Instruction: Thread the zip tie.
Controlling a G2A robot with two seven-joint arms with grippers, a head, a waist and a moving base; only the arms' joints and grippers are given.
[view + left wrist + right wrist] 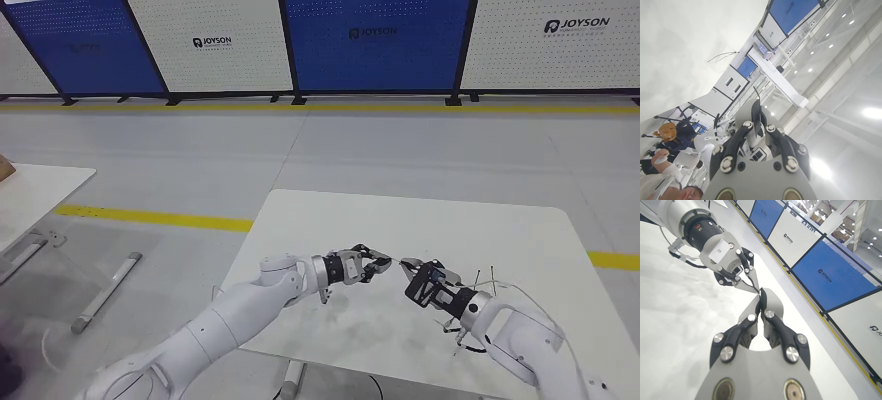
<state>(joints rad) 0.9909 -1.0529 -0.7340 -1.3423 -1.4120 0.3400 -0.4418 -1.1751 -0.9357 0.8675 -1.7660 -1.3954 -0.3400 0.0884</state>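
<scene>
Both grippers are nearly tip to tip above the middle of the white table (pixel 330 215). My left gripper (pixel 383 265) is shut on a thin black zip tie (pixel 756 92), whose strap sticks out past its fingertips (pixel 755 110). My right gripper (pixel 761 297) faces it from the right, its black pads pressed together on a small black piece of the zip tie (pixel 761 289). The left gripper (pixel 756 290) stays a little short of that same spot. In the top view the tie shows as a thin line (pixel 404 263) between the two grippers, with the right gripper (pixel 418 277) just beyond it.
Several spare zip ties (pixel 482 276) lie on the table to the right of the grippers, also seen as thin strands (pixel 721 56) in the left wrist view. Blue and white partition panels (pixel 375 40) stand far behind the table.
</scene>
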